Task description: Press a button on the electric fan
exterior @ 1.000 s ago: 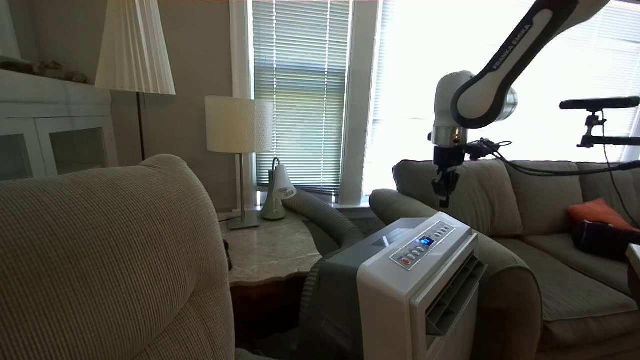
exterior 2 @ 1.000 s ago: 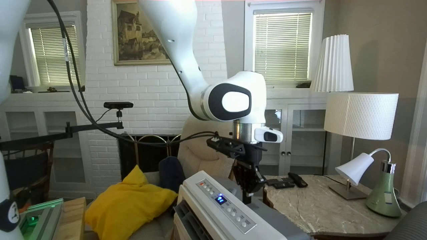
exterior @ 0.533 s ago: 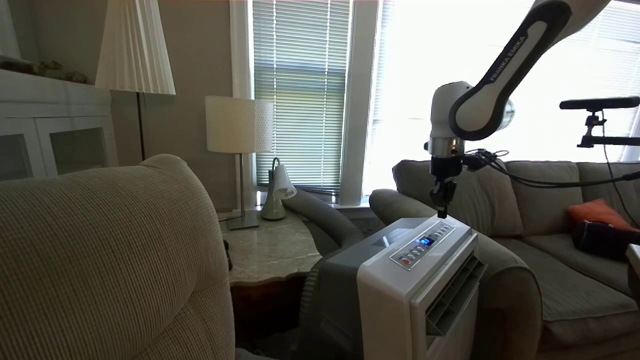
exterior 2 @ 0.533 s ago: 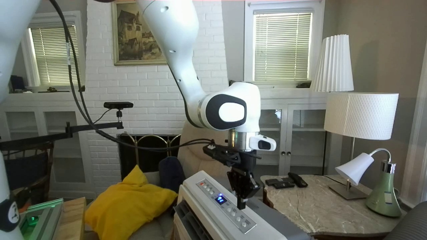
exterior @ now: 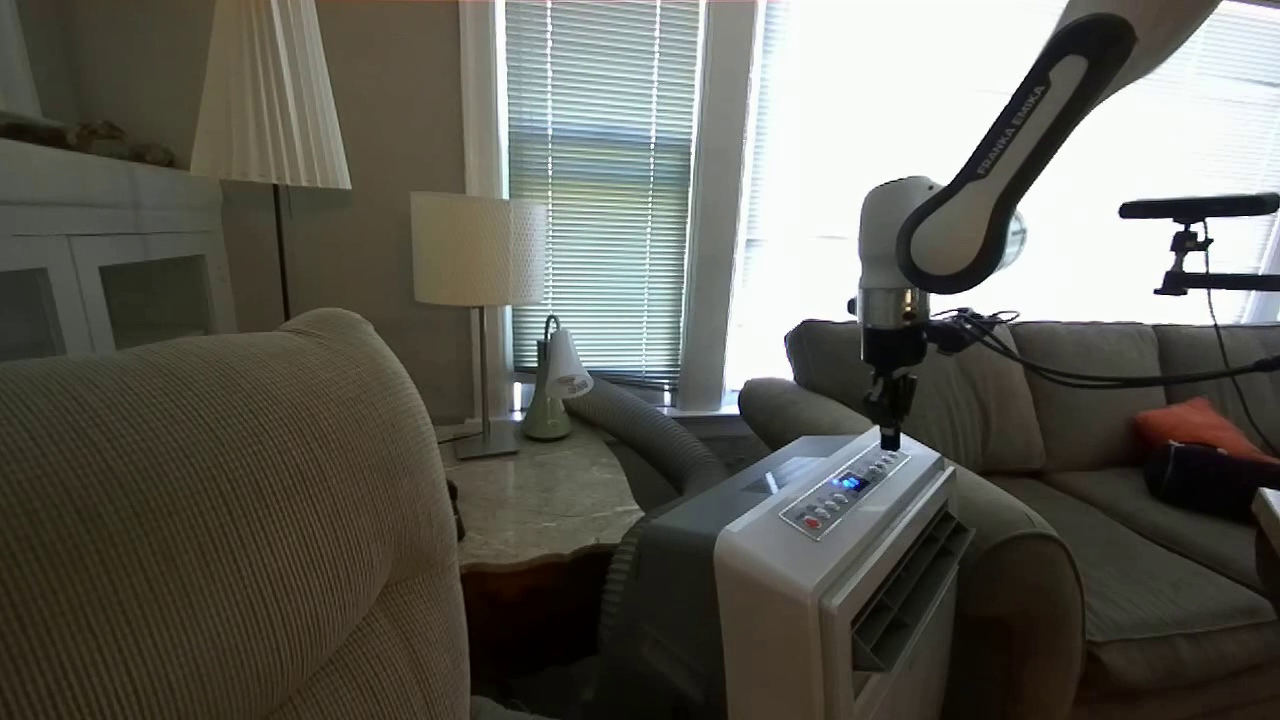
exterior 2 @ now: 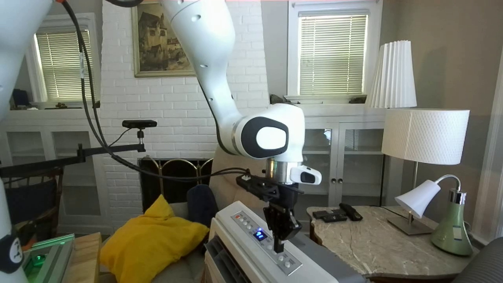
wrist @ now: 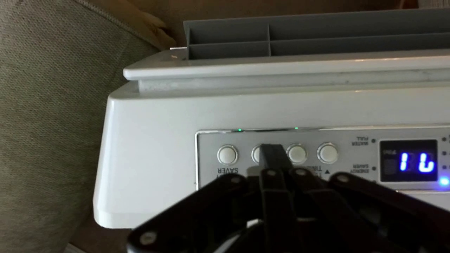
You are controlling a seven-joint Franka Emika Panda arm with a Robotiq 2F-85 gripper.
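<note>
The electric fan is a white boxy unit point(exterior: 770, 600) with a slanted top panel; it shows in both exterior views point(exterior 2: 243, 245) and in the wrist view point(wrist: 154, 140). Its display glows blue point(wrist: 408, 161), and a dark slatted vent point(exterior: 905, 600) is on its side. My gripper point(wrist: 272, 153) is shut and empty, pointing down. Its tip covers most of one round white button point(wrist: 256, 154), between an end button point(wrist: 227, 155) and another button point(wrist: 297, 154). In both exterior views the gripper point(exterior: 890, 443) point(exterior 2: 278, 247) is at the panel. I cannot tell if it touches.
A grey sofa arm point(exterior: 1010, 540) stands close beside the fan. A ribbed hose point(exterior: 650, 430) runs behind it. A marble table point(exterior 2: 377, 243) holds a white-shaded lamp point(exterior 2: 426, 137) and a green lamp point(exterior 2: 452, 232). A yellow pillow point(exterior 2: 153, 239) lies nearby.
My gripper has come down from above the fan onto its control panel, moving over the buttons on one side of the display. The fan has not moved.
</note>
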